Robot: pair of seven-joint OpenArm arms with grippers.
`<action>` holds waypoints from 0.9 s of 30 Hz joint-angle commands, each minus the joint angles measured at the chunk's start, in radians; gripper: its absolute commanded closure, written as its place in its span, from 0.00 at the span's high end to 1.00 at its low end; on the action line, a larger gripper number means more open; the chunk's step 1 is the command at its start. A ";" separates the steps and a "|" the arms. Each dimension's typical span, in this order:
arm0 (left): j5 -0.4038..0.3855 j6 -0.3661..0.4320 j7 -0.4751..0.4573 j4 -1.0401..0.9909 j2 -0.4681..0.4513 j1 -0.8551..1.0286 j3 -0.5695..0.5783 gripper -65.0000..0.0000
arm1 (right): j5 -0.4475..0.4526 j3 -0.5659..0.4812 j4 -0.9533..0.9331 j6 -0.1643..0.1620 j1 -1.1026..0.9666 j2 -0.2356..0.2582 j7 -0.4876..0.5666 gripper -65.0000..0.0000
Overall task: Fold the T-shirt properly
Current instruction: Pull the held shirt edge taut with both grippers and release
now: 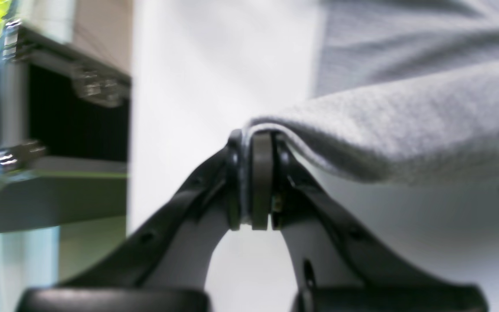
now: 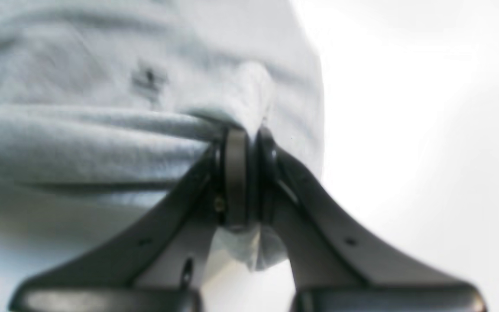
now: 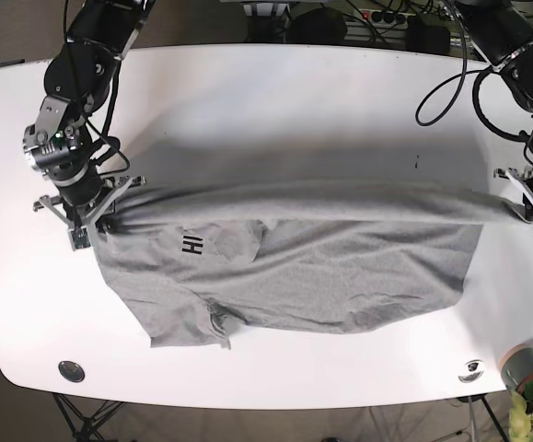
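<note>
Two tools are on the cloth at once, and this looks like the shirt being spread out flat, in mid-carry. The T-shirt (image 3: 321,276) lies spread on the white counter (image 3: 248,92), its far edge lifted into a taut ridge that runs from one arm to the other. At the base view's left, the right tool (image 3: 89,224) pinches one end of that ridge; at its right, the left tool (image 3: 524,207) has the other. Close up, the left tool (image 1: 256,182) has its jaws drawn together on a thin lip of grey fabric, and the right tool (image 2: 243,177) is likewise clamped tight, a tuft of cloth poking out below the pads. Black lettering (image 3: 191,244) peeks out under the raised edge. Next, by the look of it, both arms need to travel together away from the near hem, keeping the edge level and tensioned, before letting go.
</note>
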 commanded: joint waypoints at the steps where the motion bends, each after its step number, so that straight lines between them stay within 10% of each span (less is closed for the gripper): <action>1: 0.013 0.011 -0.006 0.018 -0.025 0.019 -0.029 0.00 | 0.007 0.015 0.035 -0.004 -0.025 -0.008 0.022 0.03; 27: 0.015 0.011 -0.006 0.046 0.080 0.317 -0.208 0.00 | 0.009 0.044 0.053 -0.003 -0.370 -0.068 0.071 0.03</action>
